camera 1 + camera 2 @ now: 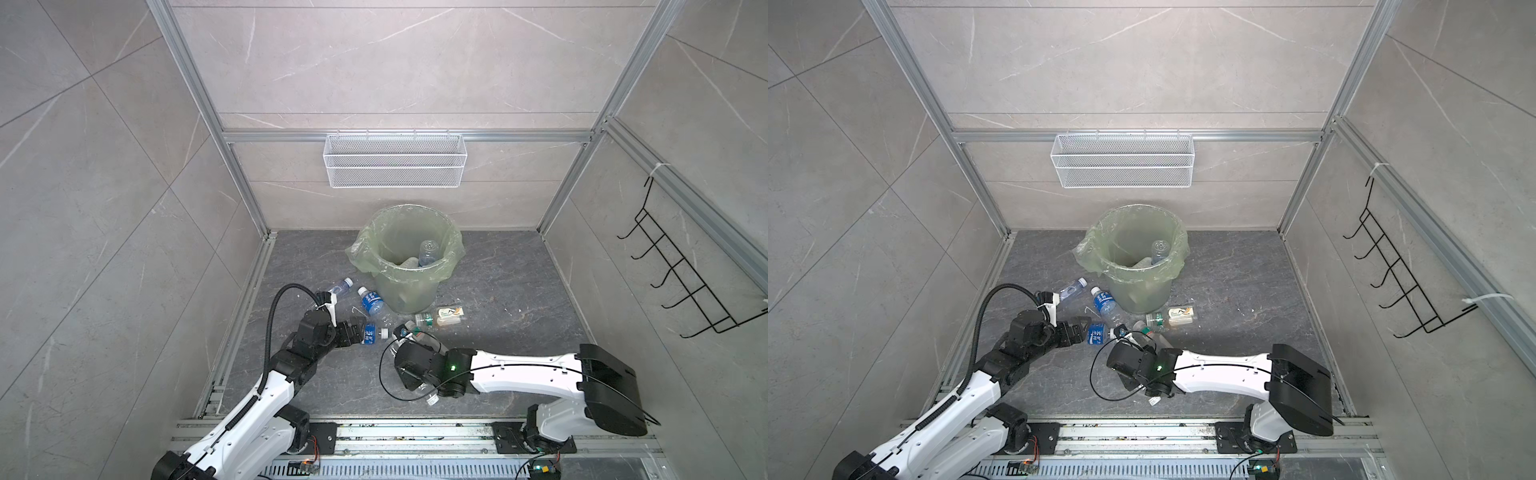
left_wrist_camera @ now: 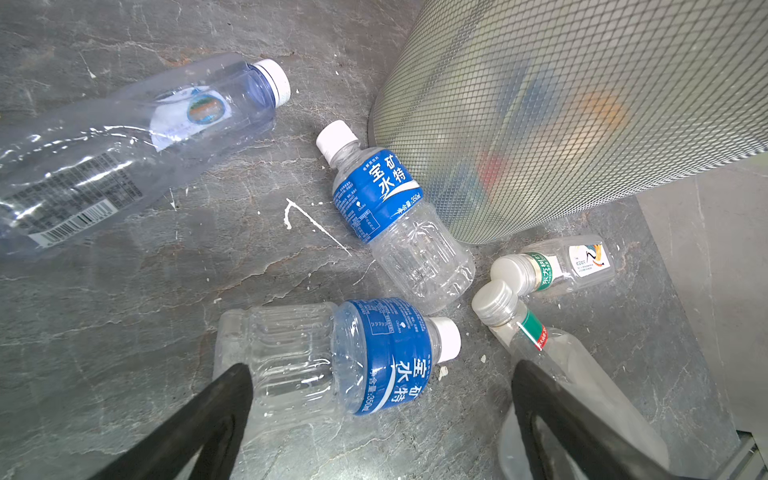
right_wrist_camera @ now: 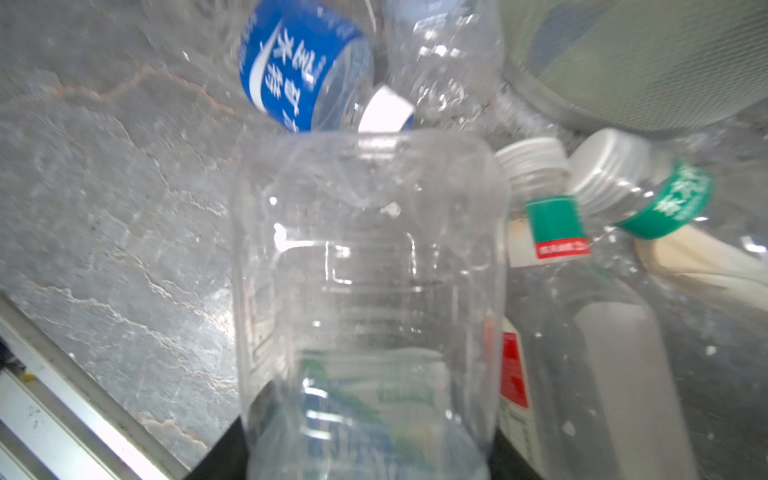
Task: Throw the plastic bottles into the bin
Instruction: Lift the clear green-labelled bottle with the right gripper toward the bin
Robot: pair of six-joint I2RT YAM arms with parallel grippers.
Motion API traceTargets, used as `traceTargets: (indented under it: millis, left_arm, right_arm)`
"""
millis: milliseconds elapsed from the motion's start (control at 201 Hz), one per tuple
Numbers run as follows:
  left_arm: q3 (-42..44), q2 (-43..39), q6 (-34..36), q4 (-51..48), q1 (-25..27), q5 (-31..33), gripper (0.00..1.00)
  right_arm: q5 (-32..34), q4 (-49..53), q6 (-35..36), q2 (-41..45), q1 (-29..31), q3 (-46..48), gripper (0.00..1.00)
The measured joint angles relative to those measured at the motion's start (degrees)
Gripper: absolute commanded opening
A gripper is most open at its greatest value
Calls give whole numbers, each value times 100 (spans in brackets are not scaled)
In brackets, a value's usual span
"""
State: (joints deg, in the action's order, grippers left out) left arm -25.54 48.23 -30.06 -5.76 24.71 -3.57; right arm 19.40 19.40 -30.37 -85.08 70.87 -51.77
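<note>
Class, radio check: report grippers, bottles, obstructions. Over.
Left gripper open, straddling blue-labelled clear plastic bottle. Right gripper around another clear plastic bottle, grip unconfirmed. Green-banded clear bottle beside left gripper's finger.

top views: high, looking down | wrists: close – sharing blue-label bottle (image 2: 386, 361)

Colour-wise: pale-green see-through bin (image 2: 582, 104) with a diamond mesh pattern, clear blue-labelled bottles (image 2: 376, 195) with white lettering and white caps, a green-and-white-banded bottle (image 2: 552, 270), all on a dark grey floor (image 2: 124, 311) with pale marble-ish veins.

arms (image 1: 523, 368) white shells | joints (image 1: 309, 330) black | cables (image 1: 272, 320) black | green LED (image 1: 452, 367)
</note>
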Motion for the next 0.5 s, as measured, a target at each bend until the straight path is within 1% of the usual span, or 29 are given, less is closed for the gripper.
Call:
traceTargets:
  millis: [329,498]
  left_arm:
    - [0,160,0,129,0,-103,99]
    - [0,240,0,160,0,-162,99]
  right_arm:
    - [651,-481,39,1261,50,730,50]
    - [1073,-505,195,1827,59,828,49]
